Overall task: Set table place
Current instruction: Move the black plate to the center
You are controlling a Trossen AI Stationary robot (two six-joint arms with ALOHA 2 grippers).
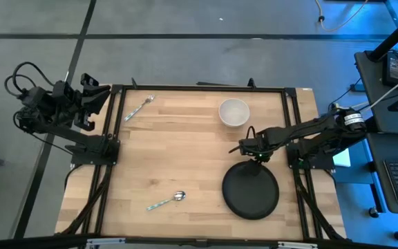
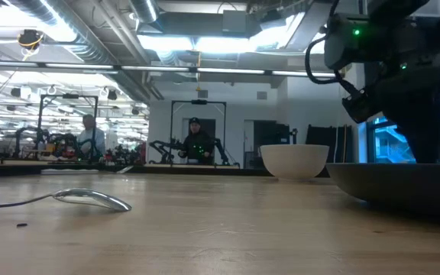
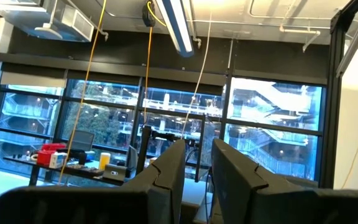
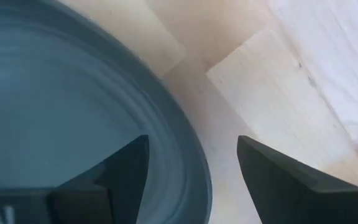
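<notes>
The large rectangular table (image 1: 199,166) of pale-brown wood planks, edged by a thin black metal frame, filled the middle of the high view and carried four dishes and utensils. There were a metal fork and a metal spoon with pale patterned handles: the fork (image 1: 138,108) lay near the far left corner, and the spoon (image 1: 166,201) lay toward the near edge, left of centre. There was one small round white bowl (image 1: 233,112) toward the far right. There was one round matte black plate (image 1: 251,191) at the near right, well apart from the bowl.

The left gripper (image 1: 95,102) was parked off the table's far left corner, raised and pointing away over the room; in its wrist view the two dark fingers (image 3: 173,168) stood a narrow gap apart with nothing between them.

The right gripper (image 1: 244,147) reached in from the right side and hung over the far rim of the black plate. Its fingers (image 4: 278,171) were spread wide. In its wrist view one finger sat over the plate's inner slope and the other over bare wood, so the rim lay between them. Whether either finger touched the plate could not be told.

A white letter "N" showed partly on the right gripper's body; nothing more of it could be read.
</notes>
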